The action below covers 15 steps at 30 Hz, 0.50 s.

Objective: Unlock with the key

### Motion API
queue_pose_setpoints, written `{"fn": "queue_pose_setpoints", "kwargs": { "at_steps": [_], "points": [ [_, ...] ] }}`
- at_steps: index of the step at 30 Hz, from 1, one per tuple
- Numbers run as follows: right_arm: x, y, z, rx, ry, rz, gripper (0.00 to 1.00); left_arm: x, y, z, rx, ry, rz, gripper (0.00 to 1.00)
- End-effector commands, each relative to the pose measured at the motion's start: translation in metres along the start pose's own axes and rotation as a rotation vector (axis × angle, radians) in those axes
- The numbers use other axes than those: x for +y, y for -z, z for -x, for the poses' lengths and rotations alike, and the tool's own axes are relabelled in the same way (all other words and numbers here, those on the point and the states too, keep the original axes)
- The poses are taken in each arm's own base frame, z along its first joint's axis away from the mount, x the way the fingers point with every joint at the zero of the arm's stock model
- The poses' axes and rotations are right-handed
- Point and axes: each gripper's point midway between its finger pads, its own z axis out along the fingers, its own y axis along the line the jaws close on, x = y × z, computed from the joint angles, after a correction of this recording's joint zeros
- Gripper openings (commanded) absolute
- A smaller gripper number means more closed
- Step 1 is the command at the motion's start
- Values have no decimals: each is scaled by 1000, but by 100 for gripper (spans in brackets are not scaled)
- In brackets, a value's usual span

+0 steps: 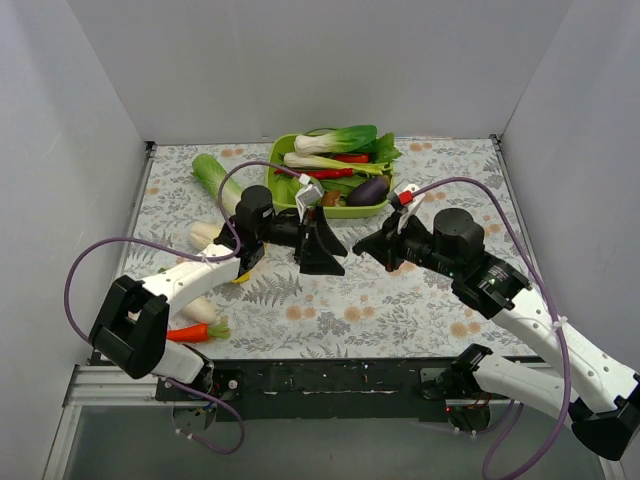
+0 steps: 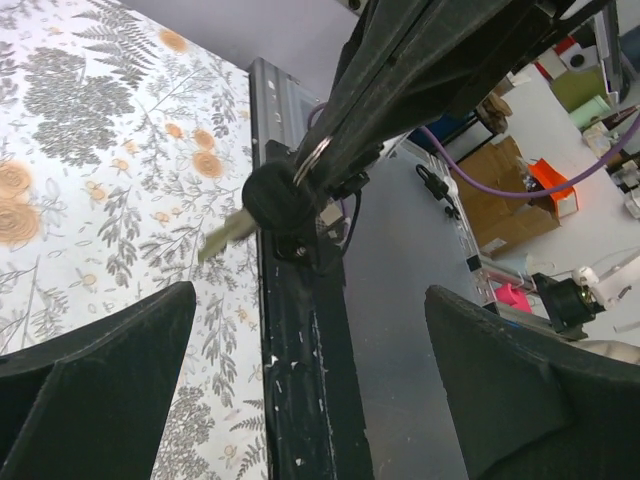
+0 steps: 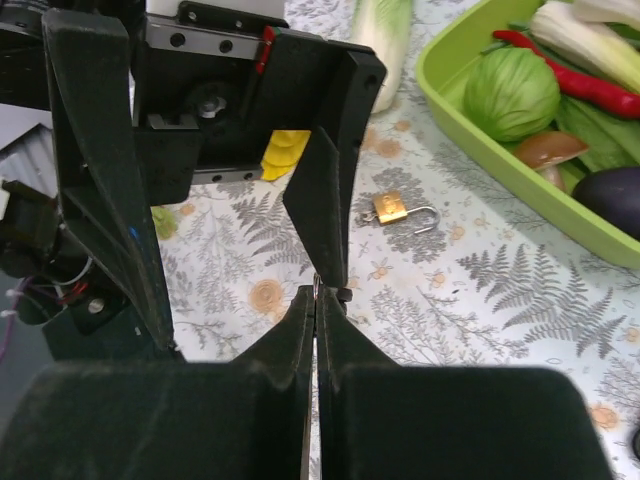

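Both arms stretched high toward counter (image 1: pixel 400 300) centre, claws facing each other, tips near. Right claw (image 3: pixel 316 296) pinched fully closed on key (image 2: pixel 272 200): black head at fingertips, silver blade sticking out, held before left claw (image 2: pixel 308 300). Left claw spread wide, empty. Brass padlock (image 3: pixel 392 208) lies on counter.

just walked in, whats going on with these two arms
The right gripper is shut on the key, pinching it at its black head end with the silver blade sticking out. The left gripper hangs wide open right in front of it, holding nothing. A brass padlock lies on the table beyond them, touched by neither arm.
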Motion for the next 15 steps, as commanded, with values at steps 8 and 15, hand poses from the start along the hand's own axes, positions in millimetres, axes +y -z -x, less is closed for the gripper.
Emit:
{"fn": "queue_pose_setpoints", "kwargs": {
  "at_steps": [8, 15],
  "points": [
    [37, 2, 35, -91, -65, 212, 1, -25, -24, -10, 45, -22, -95, 88],
    [27, 2, 30, -80, -76, 174, 1, -22, -26, -12, 60, -5, -83, 54]
  ]
}}
